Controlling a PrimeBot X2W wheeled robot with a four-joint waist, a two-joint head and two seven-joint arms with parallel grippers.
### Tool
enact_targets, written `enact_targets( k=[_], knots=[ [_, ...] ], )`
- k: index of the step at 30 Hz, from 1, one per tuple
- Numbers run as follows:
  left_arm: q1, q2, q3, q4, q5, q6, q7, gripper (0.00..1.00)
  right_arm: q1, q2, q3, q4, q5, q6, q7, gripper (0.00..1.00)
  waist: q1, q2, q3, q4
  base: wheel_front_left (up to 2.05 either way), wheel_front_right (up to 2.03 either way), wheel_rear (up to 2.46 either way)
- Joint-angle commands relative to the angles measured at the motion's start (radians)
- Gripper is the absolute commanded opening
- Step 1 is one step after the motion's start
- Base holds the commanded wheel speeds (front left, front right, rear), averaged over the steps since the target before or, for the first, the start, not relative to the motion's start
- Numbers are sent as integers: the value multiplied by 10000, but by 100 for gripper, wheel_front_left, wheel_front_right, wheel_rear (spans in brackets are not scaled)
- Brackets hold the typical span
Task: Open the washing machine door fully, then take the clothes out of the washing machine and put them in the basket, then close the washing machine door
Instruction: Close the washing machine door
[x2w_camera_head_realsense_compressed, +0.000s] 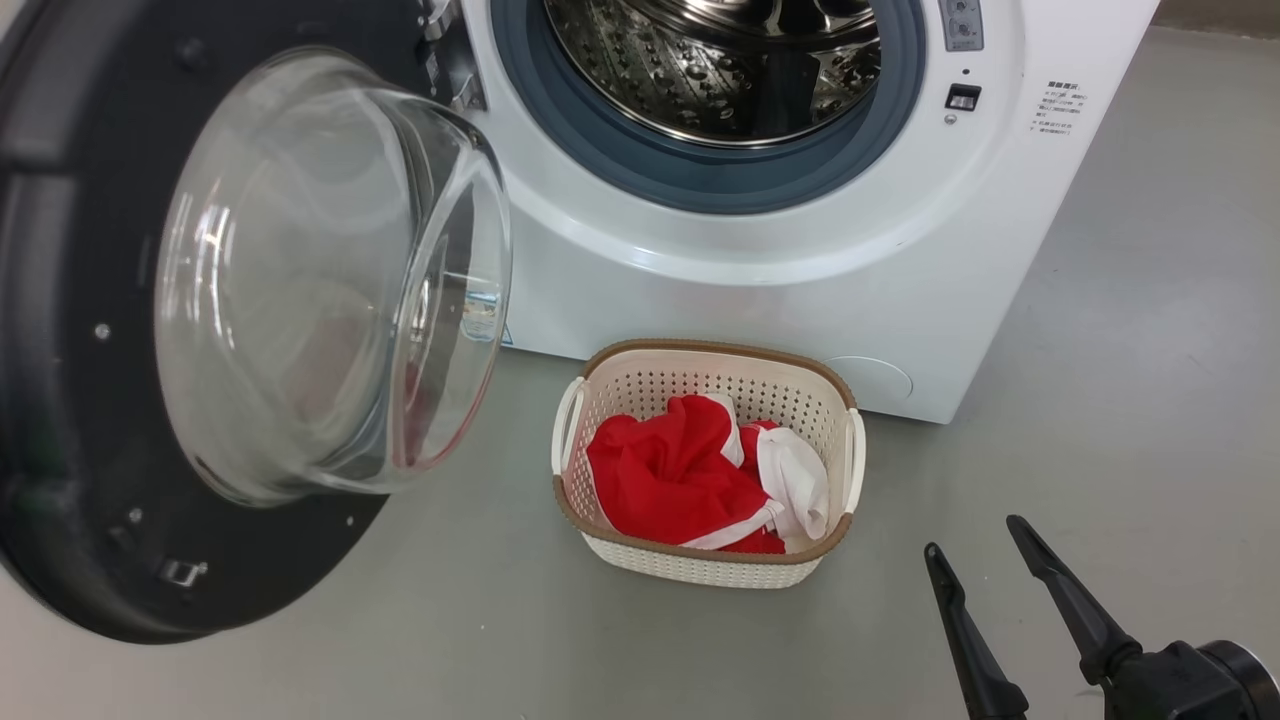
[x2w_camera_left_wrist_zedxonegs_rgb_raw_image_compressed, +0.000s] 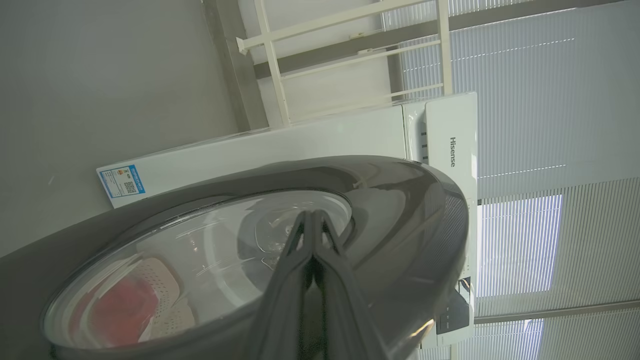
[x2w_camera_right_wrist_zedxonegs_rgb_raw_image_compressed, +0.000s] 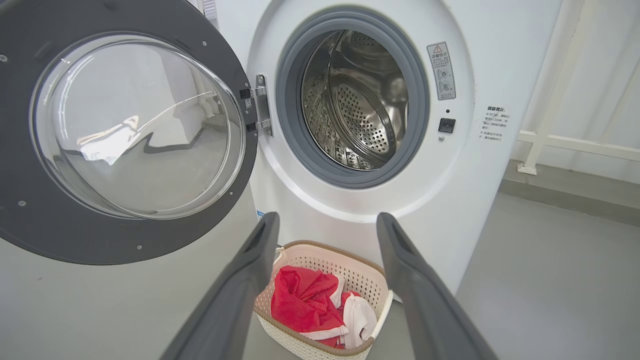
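Two steps judged done, one left. Heaped in the basket (x2w_camera_head_realsense_compressed: 720, 565), below its rim: the clothes (x2w_camera_head_realsense_compressed: 670, 470), red with white trim. Nothing more to fetch from the drum (x2w_camera_head_realsense_compressed: 720, 60), bare steel as far as seen. Parked on the floor (x2w_camera_head_realsense_compressed: 1150, 350) just before the machine (x2w_camera_head_realsense_compressed: 760, 290), under the opening, for a short drop. Swung wide on its hinge at the head view's left: the door (x2w_camera_head_realsense_compressed: 90, 400), glass bowl bulging outward, apart from the basket. Spread wide and holding nothing, low at the right, near the basket but not touching: the right hand (x2w_camera_head_realsense_compressed: 973, 535), kept clear of the door's swing. Pressed together on nothing, tips against or just off the door's outer face, cannot tell which: the left hand (x2w_camera_left_wrist_zedxonegs_rgb_raw_image_compressed: 312, 215). Placed there, probably, to push the door shut. Worth minding: glossy rim, narrow tips, easy to slip off mid-swing.
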Motion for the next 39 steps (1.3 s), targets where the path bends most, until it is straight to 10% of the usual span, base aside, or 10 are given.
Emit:
enact_targets(
  k=[1,25,39],
  knots=[
    [185,141,121,-658,-131,97,151,0,-411,-142,234,-199,100,50,-123,100,0,-1,-26,9,0,0,0],
    [1721,-2349,-748,-3851,-370,368,-39,0,-402,-142,220,65,362,50,-365,100,0,-1,-257,-326,0,0,0],
    [1952,-2830,-1982,-4867,-832,415,-653,0,-386,-142,283,149,473,50,-459,100,0,-1,-269,-617,0,0,0]
  ],
)
